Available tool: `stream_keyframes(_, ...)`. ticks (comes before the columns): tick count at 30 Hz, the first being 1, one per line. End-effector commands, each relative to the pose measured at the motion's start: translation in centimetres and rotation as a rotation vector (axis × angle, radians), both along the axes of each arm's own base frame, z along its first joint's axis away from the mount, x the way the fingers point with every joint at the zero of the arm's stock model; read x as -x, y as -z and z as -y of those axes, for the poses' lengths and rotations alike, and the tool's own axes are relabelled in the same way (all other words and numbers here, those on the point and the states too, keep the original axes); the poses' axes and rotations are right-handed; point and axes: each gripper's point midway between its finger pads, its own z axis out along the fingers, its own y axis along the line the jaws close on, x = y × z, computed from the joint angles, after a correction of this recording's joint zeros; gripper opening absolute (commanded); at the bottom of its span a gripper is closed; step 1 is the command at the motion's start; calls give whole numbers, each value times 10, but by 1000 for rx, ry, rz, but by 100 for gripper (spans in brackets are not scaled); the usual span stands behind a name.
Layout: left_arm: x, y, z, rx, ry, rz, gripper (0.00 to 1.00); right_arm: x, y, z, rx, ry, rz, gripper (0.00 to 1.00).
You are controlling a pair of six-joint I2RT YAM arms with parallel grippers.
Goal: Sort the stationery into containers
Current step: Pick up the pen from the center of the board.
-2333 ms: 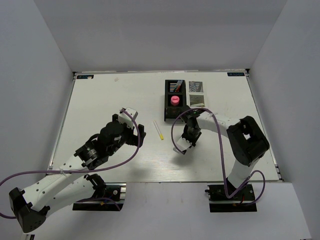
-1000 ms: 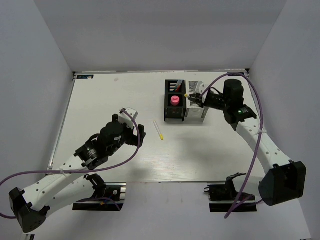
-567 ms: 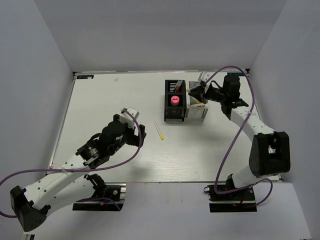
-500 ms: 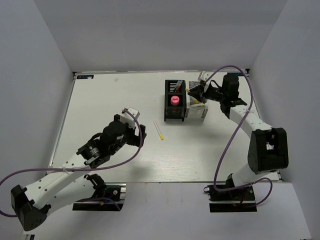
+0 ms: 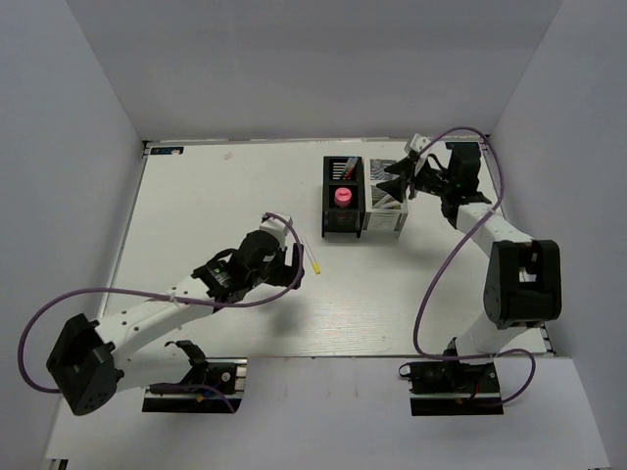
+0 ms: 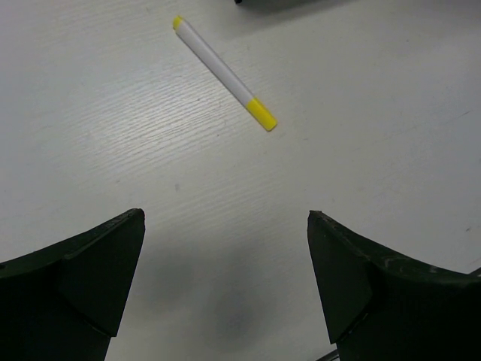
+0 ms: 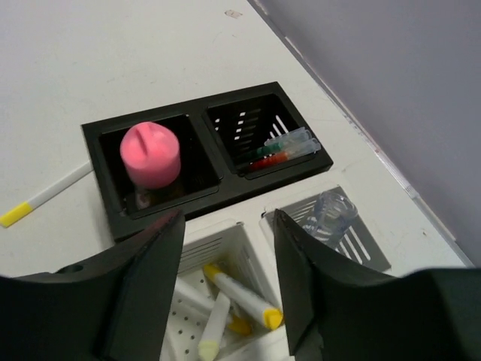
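While we watch, right gripper (image 7: pixel 225 248): jaws now parted above the white organiser (image 7: pixel 225 241), nothing held, its yellow-tipped pens inside.
Left gripper (image 6: pixel 225 263): spread wide, has moved toward the last loose pen (image 6: pixel 223 71).
Meaning: we reckon one pickup remains.
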Motion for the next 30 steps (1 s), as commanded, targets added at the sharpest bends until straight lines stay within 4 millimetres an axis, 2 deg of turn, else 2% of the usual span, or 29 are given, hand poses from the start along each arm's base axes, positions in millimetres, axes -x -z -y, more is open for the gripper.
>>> stream_keyframes(1,-9,-4,26,166,-74,-50,97,24,-41,6,-33,-9,118,58)
stream_keyframes(2,-16,-3,31,187,-98,-46,94,34,-58,9,-49,8,140,61)
stream_keyframes(3,-21,9,34,183,-135,-77,89,38,-62,11,-78,34,110,90)
stream_keyframes(4,-26,11,38,186,-153,-84,86,49,-71,20,-96,111,110,90)
stream_keyframes(5,-31,13,40,178,-172,-85,82,45,-72,28,-190,240,-39,90)
stream_keyframes(6,-41,4,48,207,-192,-74,74,54,-68,40,-190,315,-127,90)
stream_keyframes(7,-47,13,49,182,-220,-83,68,65,-68,34,-183,258,-160,90)
stream_keyframes(8,-54,12,52,191,-244,-74,65,72,-67,33,-148,222,-147,88)
stream_keyframes(9,-63,2,59,224,-268,-61,63,89,-57,28,-132,167,-221,78)
stream_keyframes(10,-69,3,59,222,-300,-54,60,106,-53,26,-116,144,-270,34)
stream_keyframes(11,-77,16,58,192,-334,-74,59,124,-48,20,-111,67,-291,7)
stream_keyframes(12,-85,11,64,193,-353,-74,59,138,-49,20,-112,55,-310,0)
stream_keyframes(14,-101,20,72,164,-405,-86,59,170,-48,18,-100,24,-313,0)
stream_keyframes(15,-101,29,70,136,-441,-115,59,177,-49,18,-99,21,-302,0)
stream_keyframes(16,-106,35,66,106,-482,-119,63,190,-54,19,-96,22,-277,9)
stream_keyframes(17,-116,25,71,114,-512,-108,63,203,-52,20,-92,21,-252,19)
stream_keyframes(18,-112,48,61,22,-551,-145,64,208,-54,22,-77,23,-212,21)
stream_keyframes(19,-114,51,62,18,-583,-158,64,214,-50,24,-69,48,-233,27)
stream_keyframes(20,-119,46,65,23,-595,-153,64,223,-62,28,-64,79,-164,30)
stream_keyframes(21,-115,54,61,-10,-597,-169,64,225,-66,29,-57,91,-141,30)
stream_keyframes(22,-120,50,61,23,-626,-171,64,232,-67,31,-53,104,-127,34)
stream_keyframes(25,-119,53,61,29,-634,-175,64,242,-67,31,-53,103,-107,34)
stream_keyframes(30,-119,65,56,-10,-657,-182,59,230,-54,33,-52,125,-151,35)
